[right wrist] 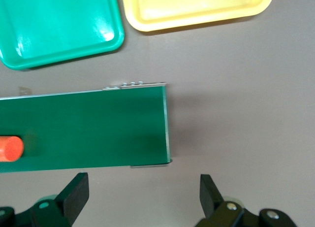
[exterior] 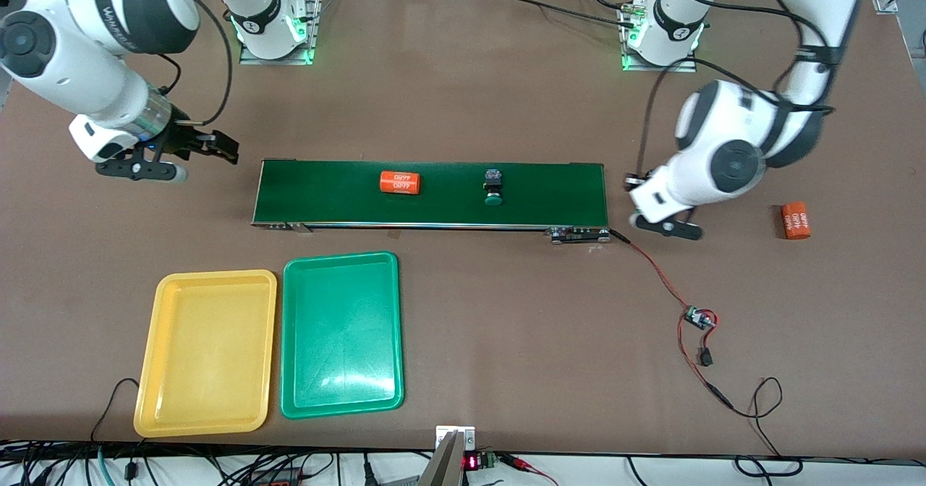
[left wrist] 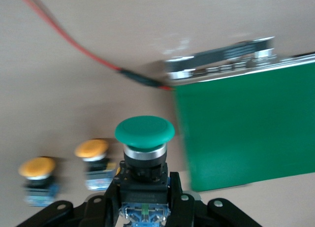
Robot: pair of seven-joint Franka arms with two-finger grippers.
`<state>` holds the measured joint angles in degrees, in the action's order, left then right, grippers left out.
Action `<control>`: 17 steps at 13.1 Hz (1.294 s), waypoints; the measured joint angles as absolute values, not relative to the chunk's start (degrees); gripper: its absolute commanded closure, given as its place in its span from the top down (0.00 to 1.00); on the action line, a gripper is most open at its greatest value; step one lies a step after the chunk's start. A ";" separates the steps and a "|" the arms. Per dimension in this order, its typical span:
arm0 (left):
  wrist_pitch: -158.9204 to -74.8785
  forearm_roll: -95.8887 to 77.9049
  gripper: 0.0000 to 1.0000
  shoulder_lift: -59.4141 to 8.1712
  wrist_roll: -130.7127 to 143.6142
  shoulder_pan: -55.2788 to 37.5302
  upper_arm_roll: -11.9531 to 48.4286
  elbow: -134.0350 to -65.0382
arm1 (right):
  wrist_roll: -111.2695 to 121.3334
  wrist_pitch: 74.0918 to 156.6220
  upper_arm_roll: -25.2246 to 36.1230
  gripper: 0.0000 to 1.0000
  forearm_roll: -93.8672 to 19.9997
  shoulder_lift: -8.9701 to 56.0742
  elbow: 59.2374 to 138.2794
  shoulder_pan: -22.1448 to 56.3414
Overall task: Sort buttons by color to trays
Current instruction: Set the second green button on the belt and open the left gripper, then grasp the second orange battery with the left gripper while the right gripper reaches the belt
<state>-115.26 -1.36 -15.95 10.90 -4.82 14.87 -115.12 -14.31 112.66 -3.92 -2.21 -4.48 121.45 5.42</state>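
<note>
While the left gripper (left wrist: 144, 207) clamps the dark body of a green-capped button (left wrist: 144, 131) just off the left arm's end of the dark green belt (exterior: 430, 193), two orange-yellow buttons (left wrist: 91, 149) stand on the brown table (exterior: 506, 312) close beside it. Another green button (exterior: 493, 186) lies on the belt, with an orange cylinder (exterior: 400, 182) farther along toward the right arm's end. A second orange cylinder (exterior: 795, 220) rests on the table at the left arm's end. The right gripper (right wrist: 142, 197) hangs with its jaws wide apart and empty over the table by the belt's other end. Nearer the front camera, the yellow tray (exterior: 210, 348) and green tray (exterior: 341, 334) sit side by side, both holding nothing.
</note>
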 measured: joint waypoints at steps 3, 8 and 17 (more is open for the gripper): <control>-120.52 -1.40 0.19 -18.57 21.85 -7.70 19.32 -115.51 | -19.07 115.01 -8.31 1.00 -2.24 -3.62 121.45 5.76; -124.99 -1.40 0.90 -23.27 26.79 -10.07 19.59 -115.67 | -28.36 121.11 -13.38 1.00 -2.27 0.92 121.46 8.82; -112.89 -1.40 1.00 -18.64 30.08 -8.47 18.03 -110.39 | -40.64 127.24 -15.61 1.00 -2.29 7.56 121.42 15.56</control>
